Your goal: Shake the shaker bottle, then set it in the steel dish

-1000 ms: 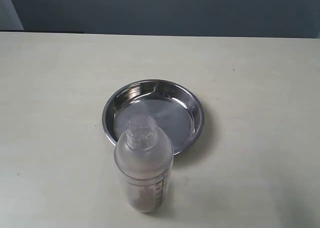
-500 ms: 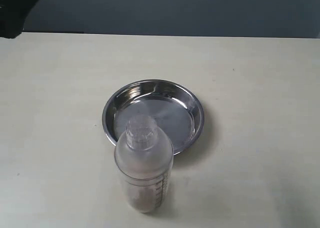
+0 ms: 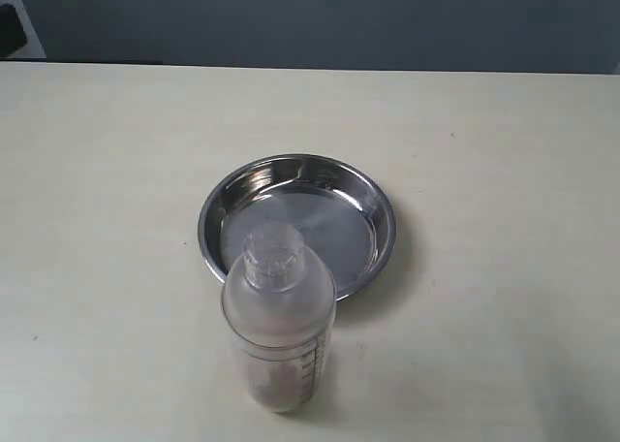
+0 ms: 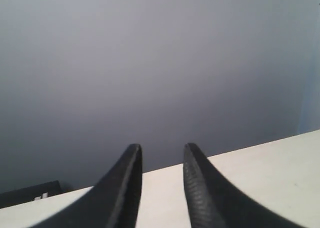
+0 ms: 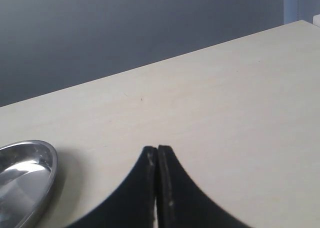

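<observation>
Shaker bottle (image 3: 279,331) stands upright on the pale worktop (image 3: 504,171), its cap on and brownish bits showing low down through the frosted wall. It is nearer the camera than the steel dish (image 3: 383,209). Its domed top overlaps the dish's near rim in the exterior view, so whether the 2 touch cannot be told. The dish lies flat with nothing in it.

Neither thing has shifted over the last second. What has changed is at the far left corner of the exterior view. No dark shape was there 1 second ago, a larger one filled the corner half a second ago, and now only a small dark part (image 3: 10,25) shows, probably the left arm on the move.

The left gripper (image 4: 162,153) has its 2 fingers spread with a clear gap and nothing between them. It faces the grey wall beyond the worktop's edge, with the bottle out of its view. The right gripper (image 5: 157,150) has its fingers pressed together and holds nothing. It sits over bare worktop with the dish's rim (image 5: 30,160) off to one side.

The bottle looks untouched, so both the shake and the placing are not yet done. The left arm seems to be the one starting an approach.
</observation>
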